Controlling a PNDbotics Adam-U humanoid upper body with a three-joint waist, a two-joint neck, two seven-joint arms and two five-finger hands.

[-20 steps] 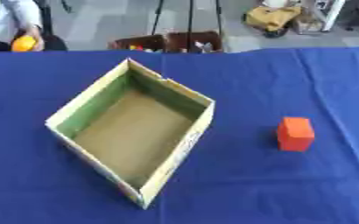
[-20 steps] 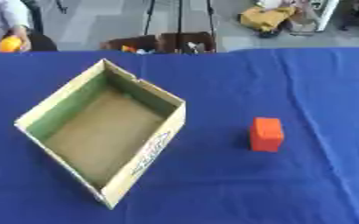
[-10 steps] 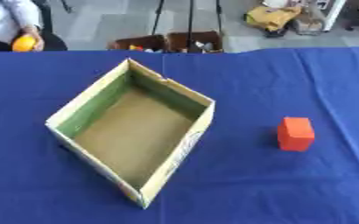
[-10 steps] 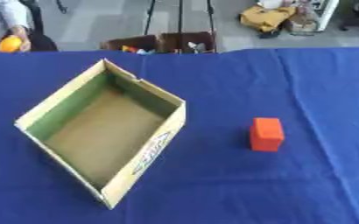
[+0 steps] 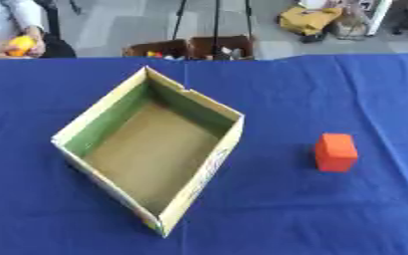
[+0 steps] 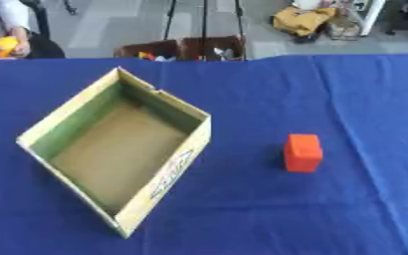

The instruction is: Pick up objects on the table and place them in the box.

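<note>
Neither robot hand in view, open cardboard box [image 5: 199, 189], matte orange block [image 5: 336, 152], blue cloth [image 5: 329, 89]

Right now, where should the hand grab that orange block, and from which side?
Take the orange block across its two upright side faces, coming down from above. It stands alone on the blue cloth, right of the box, so the right hand probably suits best.

A person's hand [image 5: 29, 46] at the far left edge holds a small orange thing [image 5: 19, 45], too blurred to identify. The cartons [image 5: 190, 48] beyond the table hold small, indistinct contents, their lower parts hidden behind its edge.
</note>
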